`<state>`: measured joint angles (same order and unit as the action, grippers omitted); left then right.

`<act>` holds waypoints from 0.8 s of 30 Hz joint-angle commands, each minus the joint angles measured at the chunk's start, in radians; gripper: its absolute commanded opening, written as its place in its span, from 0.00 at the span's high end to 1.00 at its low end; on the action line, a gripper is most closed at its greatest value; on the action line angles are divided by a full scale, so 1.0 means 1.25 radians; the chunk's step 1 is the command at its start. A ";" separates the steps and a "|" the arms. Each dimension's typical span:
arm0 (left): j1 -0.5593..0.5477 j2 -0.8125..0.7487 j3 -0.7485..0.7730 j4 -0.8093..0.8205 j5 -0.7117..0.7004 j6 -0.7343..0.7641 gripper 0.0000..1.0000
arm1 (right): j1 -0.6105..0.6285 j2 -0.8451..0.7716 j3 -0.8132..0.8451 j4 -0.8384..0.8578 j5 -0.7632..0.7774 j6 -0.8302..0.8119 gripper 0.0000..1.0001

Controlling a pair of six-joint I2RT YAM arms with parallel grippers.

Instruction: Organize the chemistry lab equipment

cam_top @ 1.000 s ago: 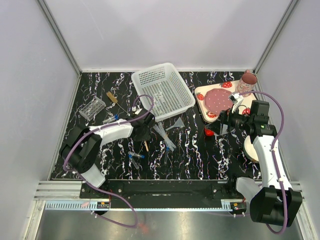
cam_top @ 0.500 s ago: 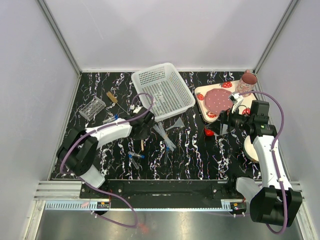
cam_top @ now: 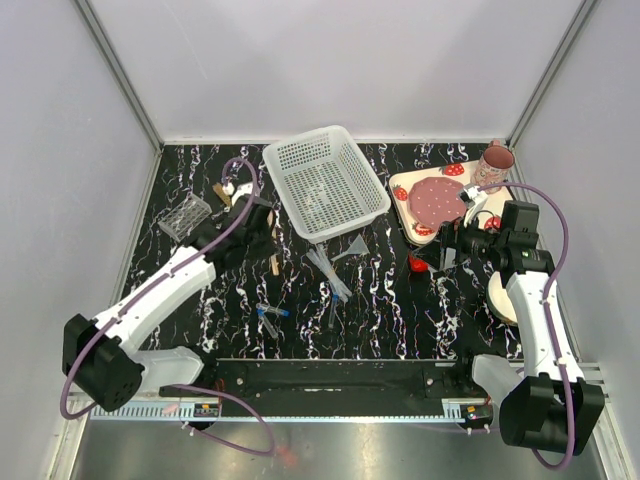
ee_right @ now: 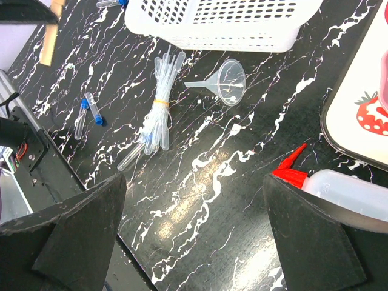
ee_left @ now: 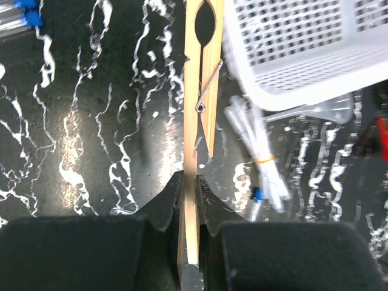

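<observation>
The black worktop [cam_top: 400, 320], veined with white, lies between pale walls. The left tool [ee_left: 188, 182] is clamped on the leg end of a wooden clothespin [ee_left: 197, 91]. The pin's spring and open end point far, toward the near left corner of the white mesh basket [ee_left: 303, 54]. The right tool [ee_right: 194, 179] has its jaws wide apart with nothing between them. It hangs over bare worktop, with the red-capped squeeze bottle [ee_right: 348, 194] lying just to its right, beside the strawberry-print tray [ee_right: 357, 121].

The left wrist view alone shows the grip and the pin's wire spring; from above the pin is only a tan sliver beside the basket. The right wrist view shows the yellow band around the bundle of clear pipettes [ee_right: 159, 103] and the clear funnel [ee_right: 227, 82] lying on its side near the basket. Only the overhead view takes in the clear tube rack [cam_top: 185, 215] at far left, a tan-headed brush partly hidden by the left arm, and the pink mug [cam_top: 495, 160] at far right.

There is one each of basket, funnel, rack, bottle, pipette bundle and clothespin. Two blue-capped tubes [ee_right: 88, 114] lie side by side toward the near edge. Two more blue caps show in the upper left corner of the left wrist view.
</observation>
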<state>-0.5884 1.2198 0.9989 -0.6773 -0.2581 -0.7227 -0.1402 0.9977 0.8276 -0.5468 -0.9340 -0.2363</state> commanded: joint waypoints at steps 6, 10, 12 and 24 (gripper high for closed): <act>0.007 0.148 0.295 0.017 0.109 0.071 0.95 | 0.000 -0.021 0.019 0.009 0.004 -0.017 0.00; 0.017 0.309 0.469 0.023 0.145 0.080 0.94 | -0.001 -0.034 0.015 0.006 0.008 -0.021 0.00; 0.024 0.395 0.545 0.023 0.148 0.084 0.93 | -0.001 -0.035 0.014 0.006 0.010 -0.023 0.00; 0.071 0.601 0.747 -0.026 0.178 0.090 0.34 | -0.001 -0.037 0.013 0.002 0.018 -0.033 0.00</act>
<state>-0.5102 2.0060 1.8534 -0.7128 -0.0628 -0.6289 -0.1402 0.9642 0.8276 -0.5510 -0.9245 -0.2581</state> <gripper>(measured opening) 0.576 0.994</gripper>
